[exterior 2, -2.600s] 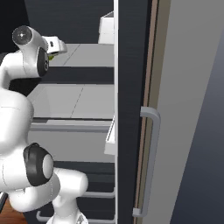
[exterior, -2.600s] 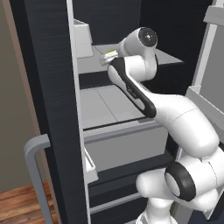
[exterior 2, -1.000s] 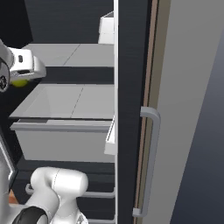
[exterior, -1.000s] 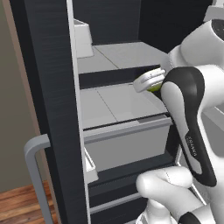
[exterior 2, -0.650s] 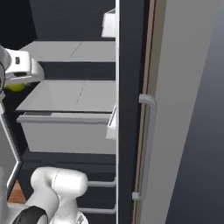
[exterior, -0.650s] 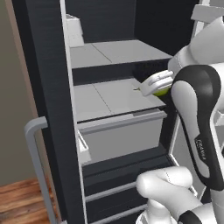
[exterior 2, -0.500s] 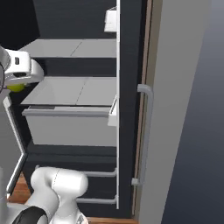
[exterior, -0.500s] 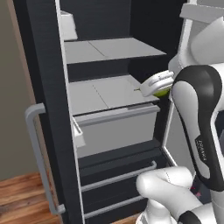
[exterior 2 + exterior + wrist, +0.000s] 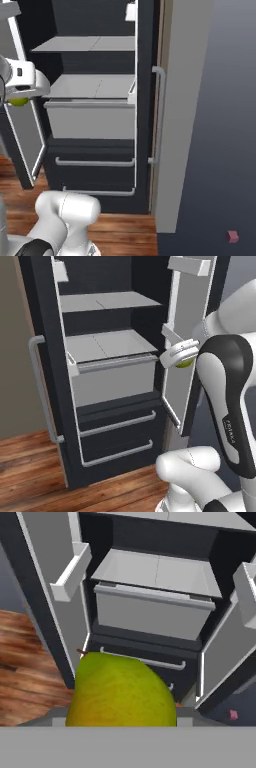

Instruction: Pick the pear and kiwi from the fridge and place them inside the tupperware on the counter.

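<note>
We've got the pear [image 9: 121,690] clamped in the claw [image 9: 181,356], jaws closed tight on it. Hand view: yellow-green fruit sits right at the bottom centre, in front of the open fridge [image 9: 155,587]; finger tips themselves are hidden by it.

Left base view: the pear [image 9: 185,362] shows as a small green patch under the white hand, out in front of the fridge's right-hand door [image 9: 185,341], clear of the shelves. Right base view: same, the green fruit [image 9: 19,101] peeks out below the white hand at the left edge, beside the open door panel [image 9: 22,135].

Fridge [image 9: 107,371] stands with both doors open. Inside: pale grey shelves [image 9: 107,302], a grey drawer [image 9: 112,376] below them, two grey bar handles [image 9: 117,423] on the dark lower front. White door bins [image 9: 70,572] on the left door in hand view, another bin [image 9: 246,594] on the right door. Long grey handle [image 9: 42,386] on the left door's outer face.

Wood floor [image 9: 25,657] below the fridge. Small pink cube [image 9: 232,236] on the floor to the right, well apart from the fridge.

Can't tell where the kiwi is from these views.
</note>
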